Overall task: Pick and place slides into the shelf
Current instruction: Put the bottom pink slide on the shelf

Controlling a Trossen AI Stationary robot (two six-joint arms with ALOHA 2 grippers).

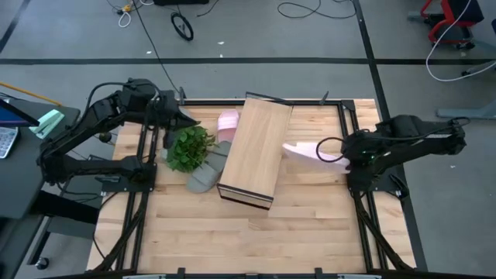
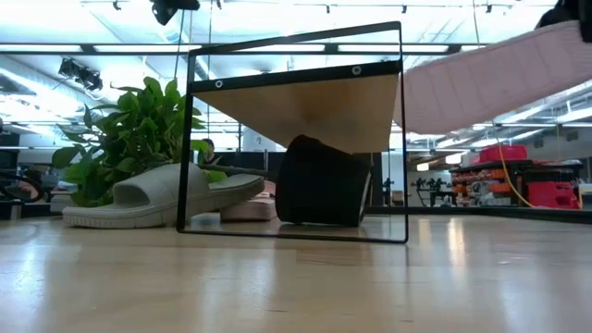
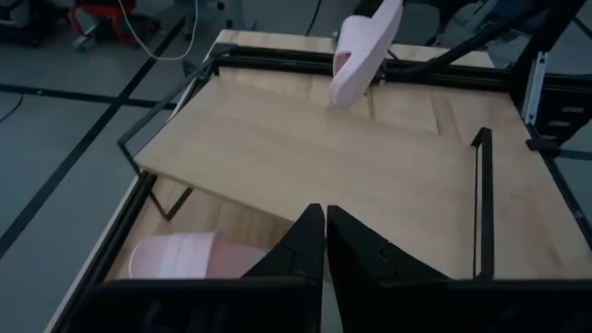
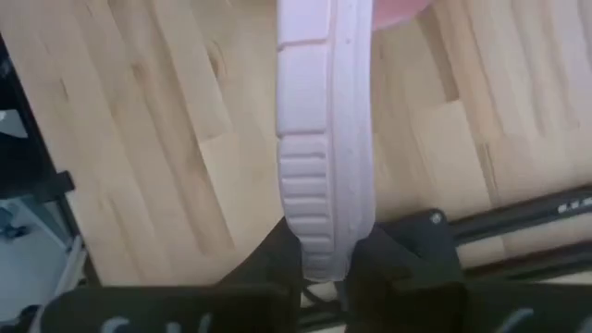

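Right gripper (image 1: 343, 154): I see it clamped on a pink slide (image 1: 304, 150), held in the air just off the shelf's 3 o'clock edge.
Left gripper (image 3: 326, 242): fingers together, nothing between them, at the table's 10 o'clock by the plant (image 1: 188, 147).
Shelf (image 1: 256, 152): mid-table, skewed, long axis running 12 to 6.
Grey slide (image 1: 207, 173): on the table (image 1: 232, 240) at the shelf's 9 o'clock, touching the plant.
Second pink slide (image 1: 229, 121): at the shelf's 11 o'clock corner.
Dark slide (image 2: 321, 181): I see it under the shelf.

Pale pink slide (image 4: 326, 139), light-wood shelf (image 1: 254, 151)
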